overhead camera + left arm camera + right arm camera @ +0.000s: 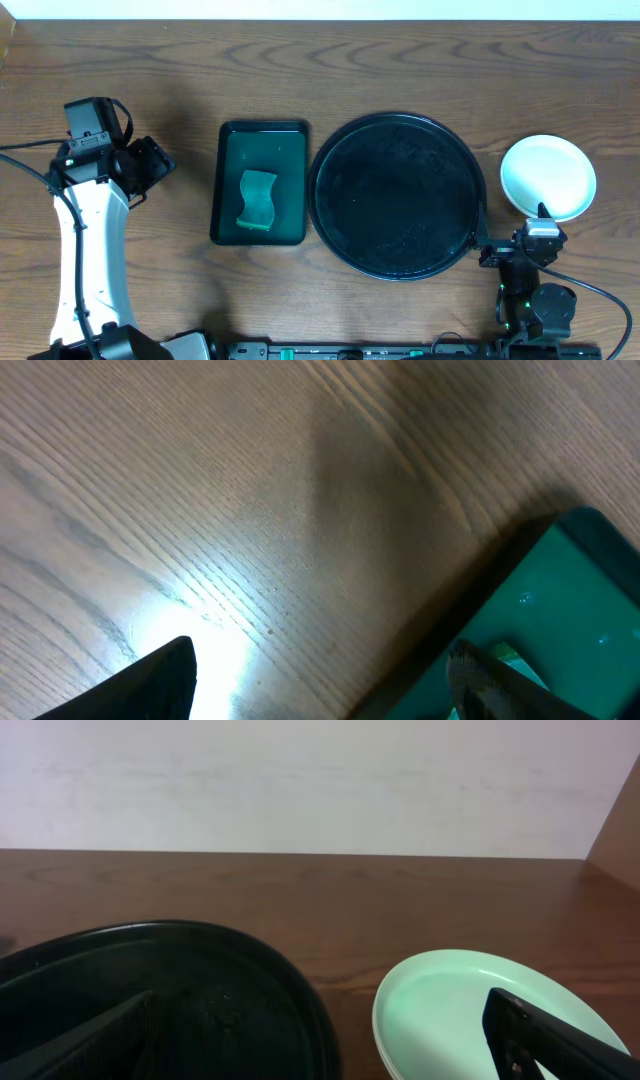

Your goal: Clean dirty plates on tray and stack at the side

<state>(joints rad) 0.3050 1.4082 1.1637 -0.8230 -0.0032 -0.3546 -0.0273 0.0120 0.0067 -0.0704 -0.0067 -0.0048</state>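
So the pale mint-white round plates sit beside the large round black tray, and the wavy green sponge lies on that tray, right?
No. The overhead view shows the wavy green sponge lying in the smaller rectangular dark green tray, not on the large round black tray. The pale mint-white round plates do sit beside it.
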